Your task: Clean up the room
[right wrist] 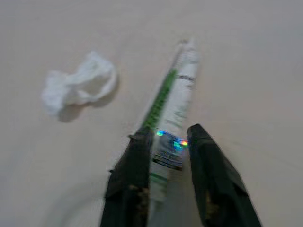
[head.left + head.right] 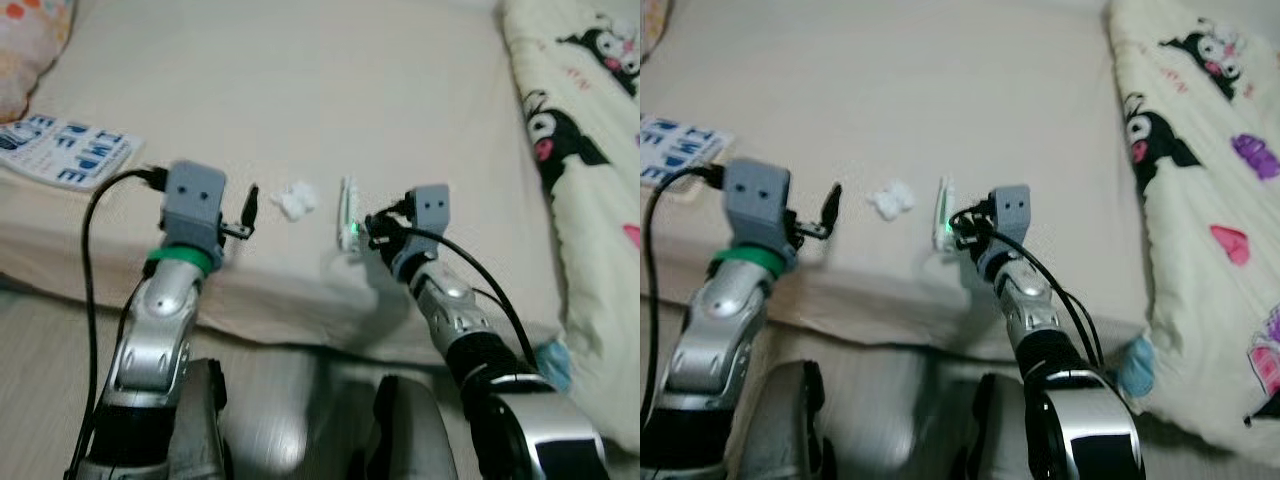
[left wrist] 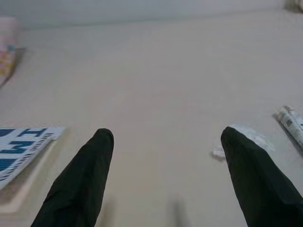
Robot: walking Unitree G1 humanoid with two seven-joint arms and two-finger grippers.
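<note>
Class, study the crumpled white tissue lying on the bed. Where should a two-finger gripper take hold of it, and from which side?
Grip the crumpled tissue across its narrow middle, coming straight down from above. It lies low and lumpy on the flat bed sheet, so a sideways approach would likely push it. The open left gripper is nearest and free; the right gripper is at the wrapper.

Both silver arms reached forward from the robot's body. The left gripper was held up at the end of a bent arm with a green ring at its wrist. Its two black fingers were spread wide apart with nothing between them. The right arm stretched out and a little toward the middle. The right gripper had its two black fingers partly open at a thin wrapper that lay on the bed.
</note>
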